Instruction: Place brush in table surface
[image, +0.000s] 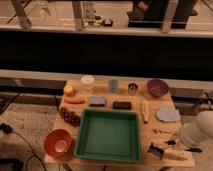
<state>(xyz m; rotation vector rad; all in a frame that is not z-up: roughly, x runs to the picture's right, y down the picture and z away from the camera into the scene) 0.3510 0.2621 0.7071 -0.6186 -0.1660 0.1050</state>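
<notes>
The brush (157, 150), with a dark blocky head and pale bristles, is low over the front right corner of the light wooden table surface (150, 125), just right of the green tray. Its thin black handle (192, 149) points right. My gripper (173, 146) is at that corner, right by the brush, at the end of my white arm (198, 131), which comes in from the right edge. Whether the gripper holds the brush cannot be told.
A big green tray (82, 145) fills the table's front middle. A red bowl (58, 142) and grapes (70, 117) sit to its left. A small metal utensil (162, 131), a grey cloth (167, 115) and a banana (145, 110) lie to its right. Cups and a purple bowl (157, 87) line the back.
</notes>
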